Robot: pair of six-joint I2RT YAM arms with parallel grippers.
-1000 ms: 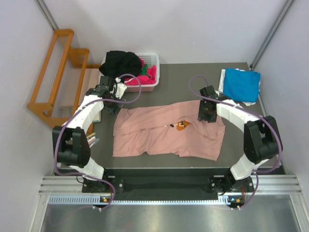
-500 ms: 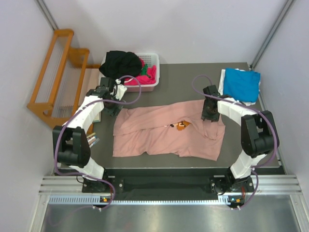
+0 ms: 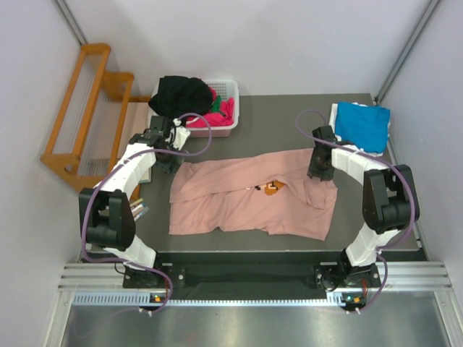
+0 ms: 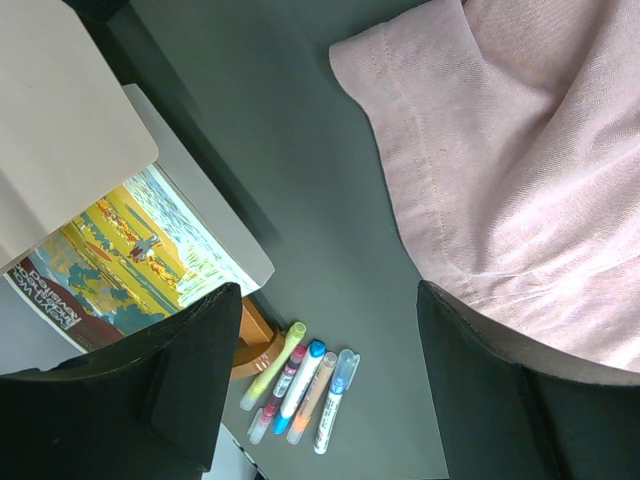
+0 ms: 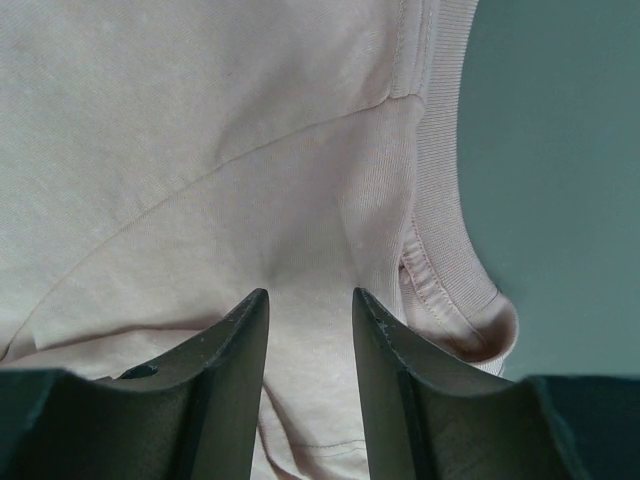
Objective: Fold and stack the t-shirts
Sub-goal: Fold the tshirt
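Pink shirt, spread but rumpled mid-frame on the desk; a blue shirt lies folded at upper right. The cloth is judged light, limp and prone to bunching, so corners and stitched edges, such as the ribbed collar, offer the surest hold. Left hand gapes empty beside a hemmed edge. Right hand stands narrow over puckered cloth; grip cannot be told.

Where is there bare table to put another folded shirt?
The biggest bare patch of dark table lies at the far middle, between the white slatted basket and the folded bright blue shirt, beyond the spread salmon-pink t-shirt. A narrow strip runs along the near edge. The left side is crowded with a picture book and markers.
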